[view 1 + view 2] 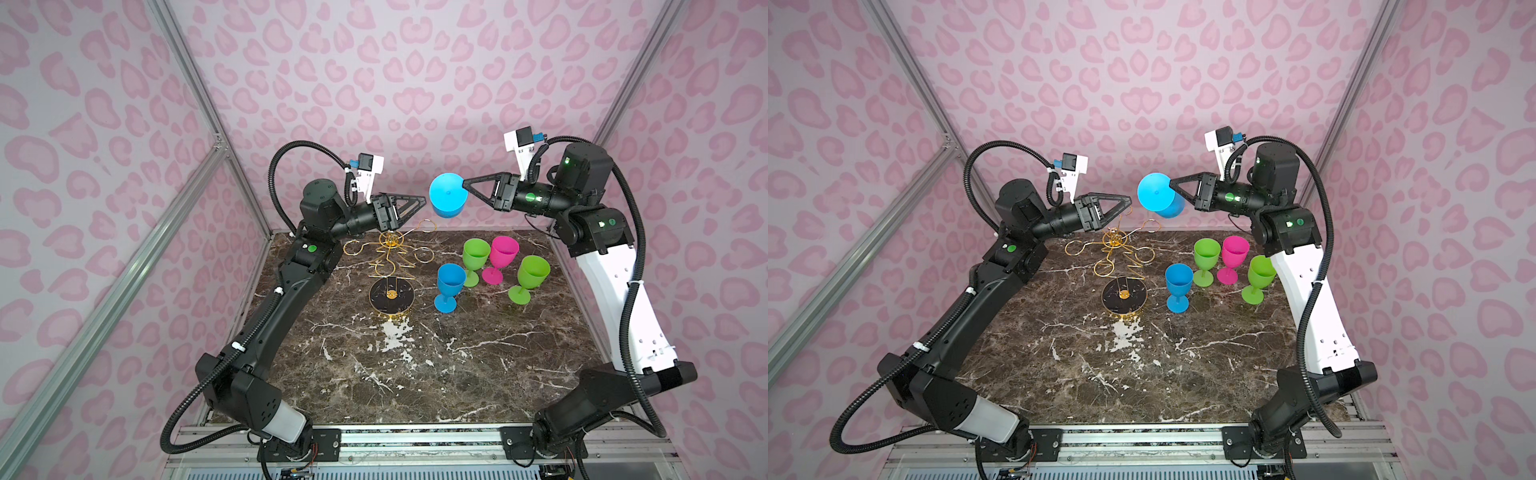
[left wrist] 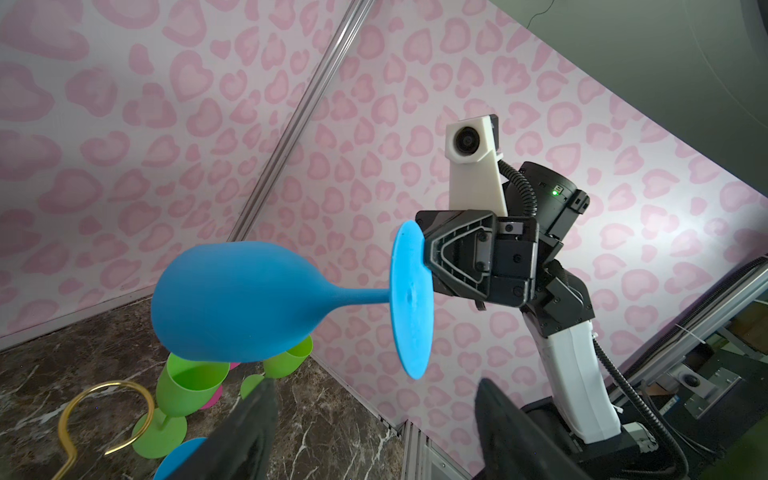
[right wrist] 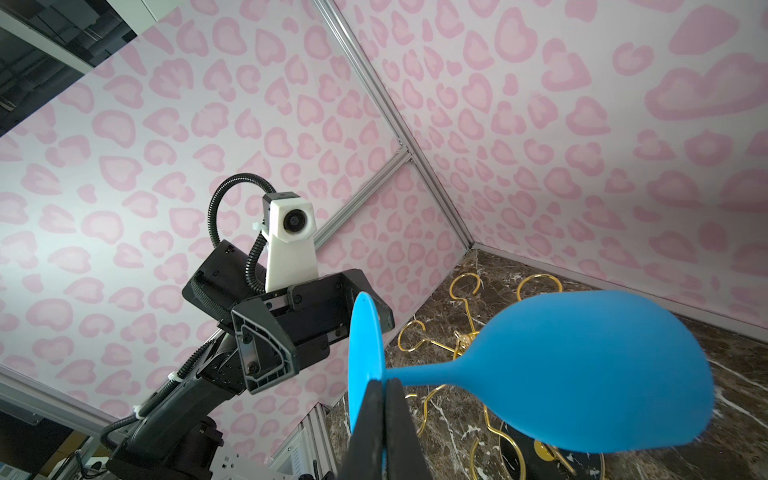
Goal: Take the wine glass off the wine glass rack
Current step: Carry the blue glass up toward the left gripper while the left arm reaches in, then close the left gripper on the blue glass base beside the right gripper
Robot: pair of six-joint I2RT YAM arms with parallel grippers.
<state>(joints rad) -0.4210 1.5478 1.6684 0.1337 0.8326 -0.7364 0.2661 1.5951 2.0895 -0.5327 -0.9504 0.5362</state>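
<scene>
Right gripper: the right gripper (image 1: 465,183) (image 1: 1171,183) (image 2: 426,249) has its jaws pinched tight on the rim of the round foot of a wine glass.
Wine glass: the blue wine glass (image 1: 446,195) (image 1: 1156,193) (image 2: 232,299) (image 3: 582,374) hangs in the air over the far part of the table, between the two grippers. It is tipped well off upright. Its foot is toward the right gripper and its bowl points away from it.
Glass and rack: the wine glass is clear of the rack, up and to the right of the rack's top, touching none of the wire.
Left gripper: the left gripper (image 1: 422,202) (image 1: 1128,200) (image 2: 374,432) has its jaws standing well apart with nothing between them. It hovers over the rack's top, just left of the wine glass.
Rack: the gold wire rack (image 1: 390,253) (image 1: 1121,249) stands on its round black base, left of the middle of the table (image 1: 415,365). Every loop that shows is bare.
Other glasses: four stand upright on the table to the right of the rack.
Nearest: a blue glass (image 1: 449,286), closest to the rack's base.
Farther back: a green glass (image 1: 475,253) with a pink glass (image 1: 503,253) just to its right.
Rightmost: a second green glass (image 1: 532,274), near the right arm.
</scene>
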